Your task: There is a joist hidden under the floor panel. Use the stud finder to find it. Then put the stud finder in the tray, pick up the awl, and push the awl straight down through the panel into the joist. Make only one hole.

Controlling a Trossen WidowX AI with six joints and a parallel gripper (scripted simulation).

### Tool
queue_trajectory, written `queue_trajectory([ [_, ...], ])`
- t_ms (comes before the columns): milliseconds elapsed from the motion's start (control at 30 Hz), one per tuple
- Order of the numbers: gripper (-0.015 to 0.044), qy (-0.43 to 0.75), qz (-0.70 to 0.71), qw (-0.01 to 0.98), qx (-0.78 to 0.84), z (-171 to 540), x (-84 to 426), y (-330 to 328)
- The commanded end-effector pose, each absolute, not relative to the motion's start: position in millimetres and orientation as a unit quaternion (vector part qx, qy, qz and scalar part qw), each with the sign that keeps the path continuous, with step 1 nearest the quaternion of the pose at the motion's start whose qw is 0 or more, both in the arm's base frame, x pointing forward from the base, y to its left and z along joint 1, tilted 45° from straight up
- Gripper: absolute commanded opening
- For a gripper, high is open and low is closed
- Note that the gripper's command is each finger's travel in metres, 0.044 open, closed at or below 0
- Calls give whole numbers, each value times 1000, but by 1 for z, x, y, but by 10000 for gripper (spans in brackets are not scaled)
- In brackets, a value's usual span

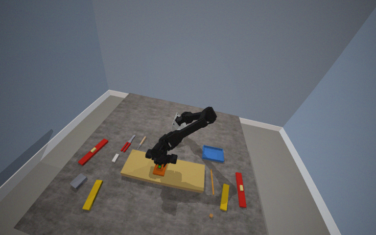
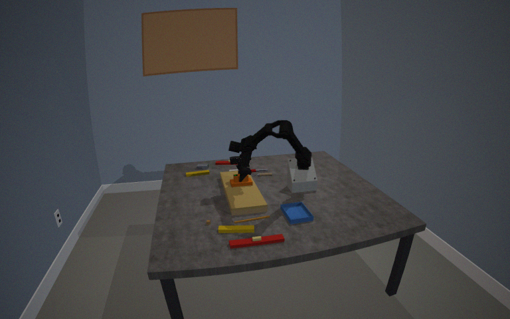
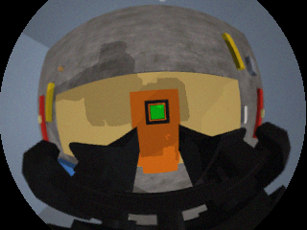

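The orange stud finder [image 1: 158,173] [image 2: 240,183] [image 3: 154,134] is on the pale yellow floor panel [image 1: 188,173] [image 2: 246,202] [image 3: 213,105], left of its middle in the top view. Its small window [image 1: 159,166] [image 3: 156,112] shows bright green. My gripper [image 1: 160,165] [image 2: 242,178] [image 3: 156,126] is shut on the stud finder. The blue tray [image 1: 213,153] [image 2: 297,212] is empty, to the right of the panel in the top view. The awl [image 1: 142,140] [image 2: 265,174], with a light wooden handle, lies on the table behind the panel's left part. The joist is hidden.
Red-handled pliers [image 1: 125,146] and a white block [image 1: 115,157] lie left of the awl. Red levels [image 1: 93,151] [image 1: 241,191], yellow bars [image 1: 92,195] [image 1: 224,197] and a grey block [image 1: 78,180] lie at the sides. An orange pencil [image 1: 212,181] lies beside the panel's right end.
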State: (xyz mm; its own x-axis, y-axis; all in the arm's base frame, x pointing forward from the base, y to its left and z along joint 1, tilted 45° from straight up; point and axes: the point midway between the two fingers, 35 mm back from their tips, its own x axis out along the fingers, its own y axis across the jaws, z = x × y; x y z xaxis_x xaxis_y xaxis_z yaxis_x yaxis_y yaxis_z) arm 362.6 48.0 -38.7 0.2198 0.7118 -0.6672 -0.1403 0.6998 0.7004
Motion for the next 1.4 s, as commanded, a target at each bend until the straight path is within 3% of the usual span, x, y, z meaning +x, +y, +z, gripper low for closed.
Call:
queue_trajectory([
  [0,0,555,287,738,257,-49,365,38],
  [1367,0,554,285,740,253,-136,382,-54],
])
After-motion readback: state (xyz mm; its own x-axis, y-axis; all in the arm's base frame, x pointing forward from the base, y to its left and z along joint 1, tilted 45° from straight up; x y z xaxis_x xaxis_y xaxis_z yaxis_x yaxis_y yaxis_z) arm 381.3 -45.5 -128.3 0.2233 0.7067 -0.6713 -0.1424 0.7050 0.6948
